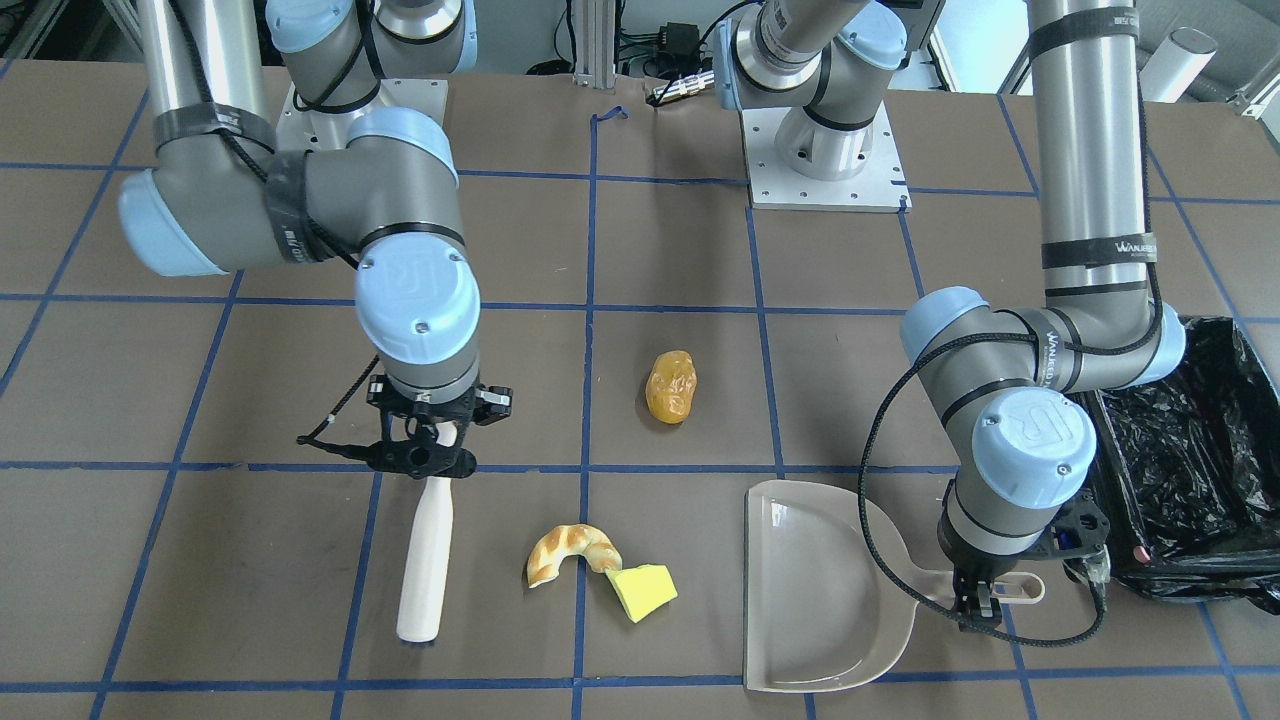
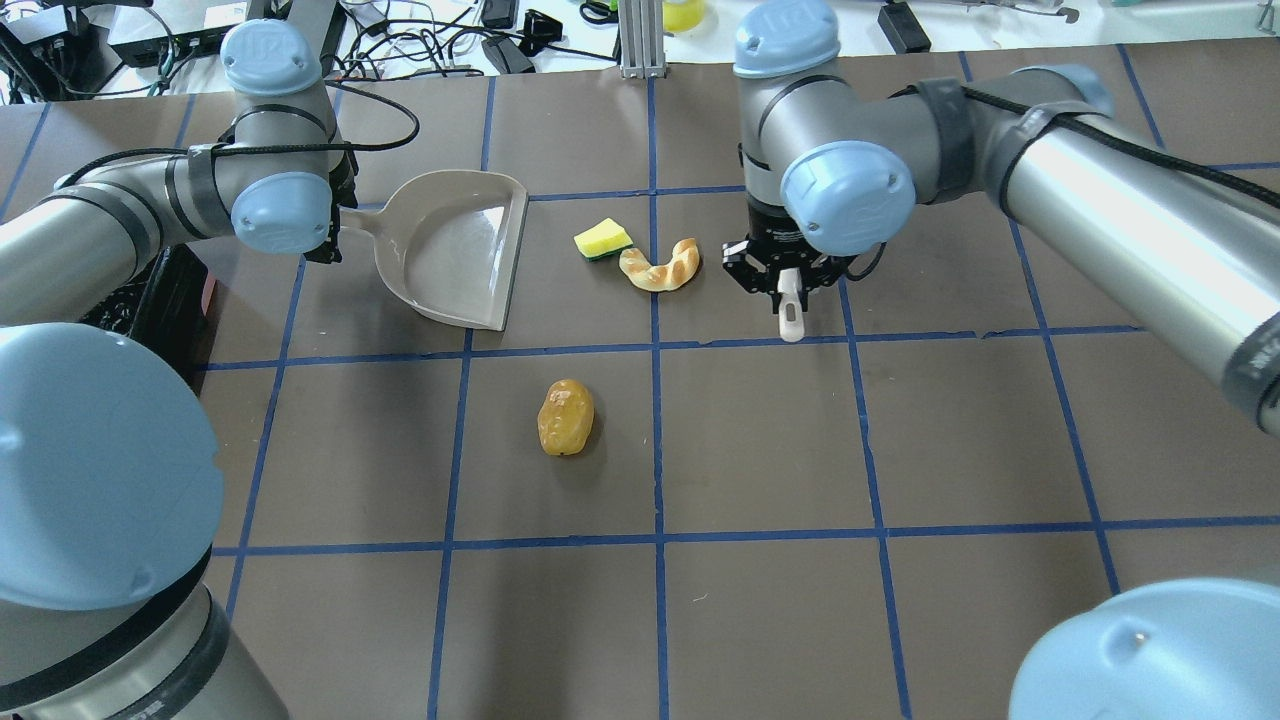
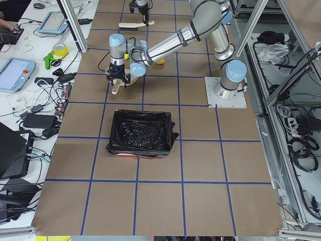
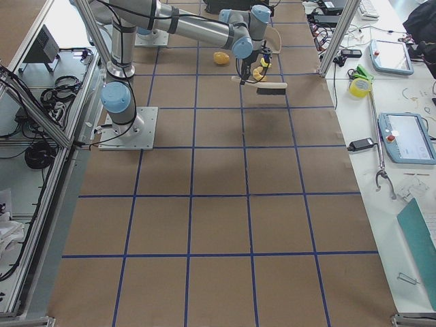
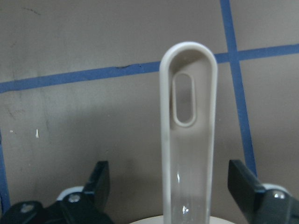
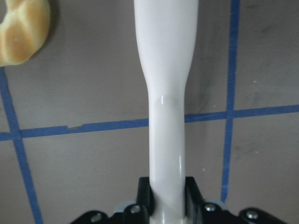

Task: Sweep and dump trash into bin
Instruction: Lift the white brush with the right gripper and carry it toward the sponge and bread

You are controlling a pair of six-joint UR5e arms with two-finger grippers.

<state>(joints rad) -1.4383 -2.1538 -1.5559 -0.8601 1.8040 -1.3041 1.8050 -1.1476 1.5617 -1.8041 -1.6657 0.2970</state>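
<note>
Brush gripped, dustpan not yet held, trash lying between them.
Front-facing view: the right jaws are clamped on the beige plastic brush (image 1: 425,560), whose long axis runs 12-to-6. The curved tan bread-like half-ring (image 1: 568,553) and yellow spongy wedge (image 1: 645,592) sit at its 3 o'clock, before the beige plastic dustpan (image 1: 815,600). The glossy amber lumpy oval (image 1: 671,386) lies at 2 o'clock on the brown bench (image 1: 200,560). The black-bag-lined rectangular bin (image 1: 1190,470) is beyond the dustpan at 3 o'clock. Left wrist view: the left jaws stand apart, straddling the dustpan handle (image 5: 188,116). The right arm looks nearer the trash.

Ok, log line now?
left end effector open astride beige dustpan handle | right end effector shut on cream brush handle | amber lump, tan bread half-ring, yellow sponge wedge unswept
</note>
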